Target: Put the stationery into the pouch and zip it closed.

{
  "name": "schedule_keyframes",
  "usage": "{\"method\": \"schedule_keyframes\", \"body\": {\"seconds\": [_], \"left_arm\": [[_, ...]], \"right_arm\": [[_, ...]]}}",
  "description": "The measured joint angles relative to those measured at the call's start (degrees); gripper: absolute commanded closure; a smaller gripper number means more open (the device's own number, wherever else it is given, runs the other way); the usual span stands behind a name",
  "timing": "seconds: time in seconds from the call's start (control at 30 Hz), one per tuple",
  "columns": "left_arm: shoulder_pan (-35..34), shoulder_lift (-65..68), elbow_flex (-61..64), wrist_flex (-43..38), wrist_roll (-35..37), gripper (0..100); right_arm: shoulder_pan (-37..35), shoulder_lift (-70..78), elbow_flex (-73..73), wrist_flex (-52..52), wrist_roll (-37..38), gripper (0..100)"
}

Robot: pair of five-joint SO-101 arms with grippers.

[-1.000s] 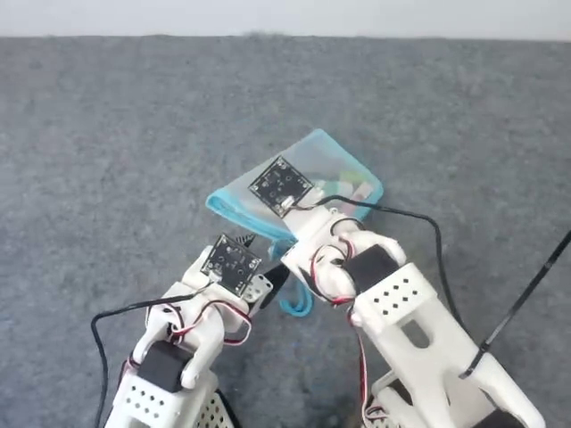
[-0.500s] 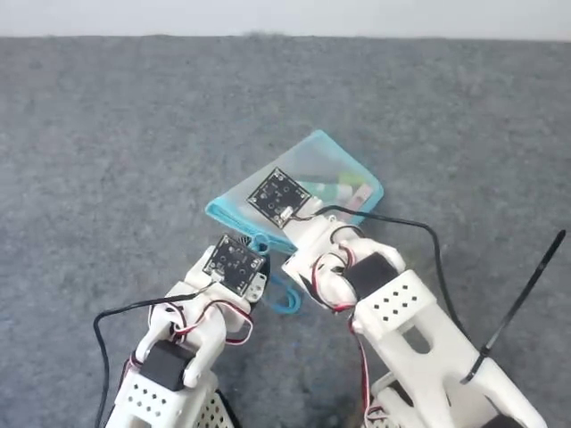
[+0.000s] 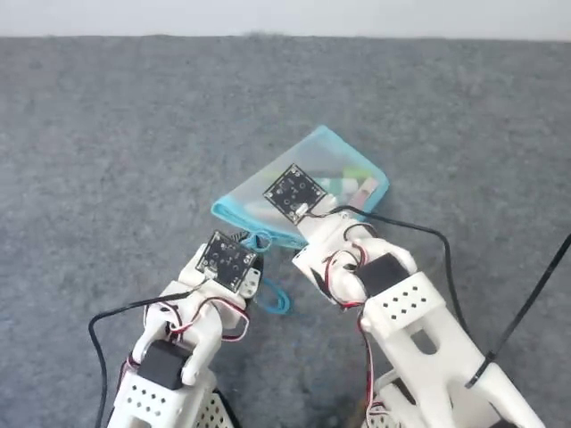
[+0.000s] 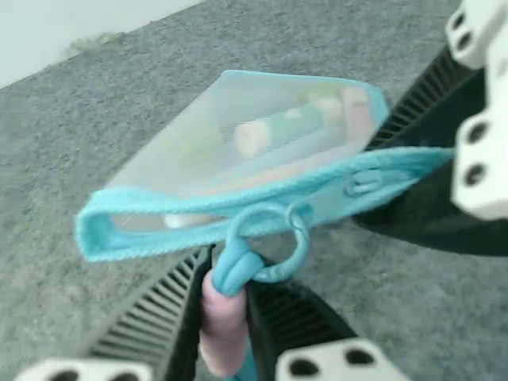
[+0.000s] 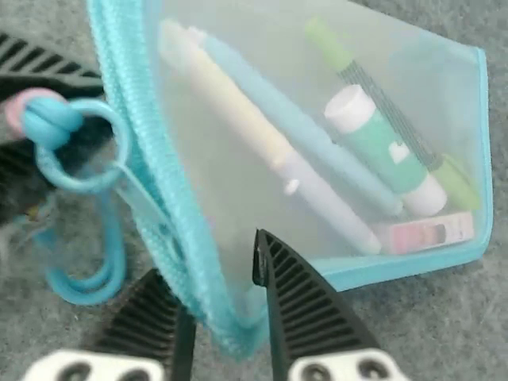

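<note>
The translucent blue pouch [image 3: 332, 175] lies on the grey mat, holding pens [image 5: 262, 159], a glue stick [image 5: 381, 147] and a pink eraser [image 5: 425, 232]. My right gripper [image 5: 213, 266] is shut on the pouch's corner at its zip edge [image 5: 139, 119]; it sits at the pouch's near side [image 3: 302, 230]. The left gripper [image 4: 228, 274] is shut on the blue pull cord [image 4: 230, 266] with its pink bead, just below the zip ring [image 4: 267, 238]. The same ring [image 5: 83, 147] shows beside the pouch, and the cord loops down on the mat [image 3: 272, 297]. The left gripper [image 3: 252, 259] sits just left of the right one.
Grey mat [image 3: 107, 143] covers the table all round, with a pale wall edge [image 3: 268, 18] at the back. Black cables [image 3: 526, 303] trail from the right arm. Both arm bodies crowd the front middle.
The right arm has carried the pouch slightly to the right and back. The left gripper has moved a little left and shut on the cord, and the loop still hangs down.
</note>
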Motion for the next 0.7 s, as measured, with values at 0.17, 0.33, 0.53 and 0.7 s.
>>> {"method": "schedule_keyframes", "body": {"seconds": [0.17,0.33,0.53,0.7], "left_arm": [[-0.4,0.0,0.0,0.0,0.0,99],[-0.4,0.0,0.0,0.0,0.0,99],[-0.4,0.0,0.0,0.0,0.0,99],[-0.9,0.0,0.0,0.0,0.0,99]], "right_arm": [[0.4,-0.1,0.3,-0.4,0.0,99.3],[0.4,-0.1,0.4,-0.4,0.0,99.3],[0.4,-0.1,0.4,-0.4,0.0,99.3],[0.4,-0.1,0.5,-0.4,0.0,99.3]]}}
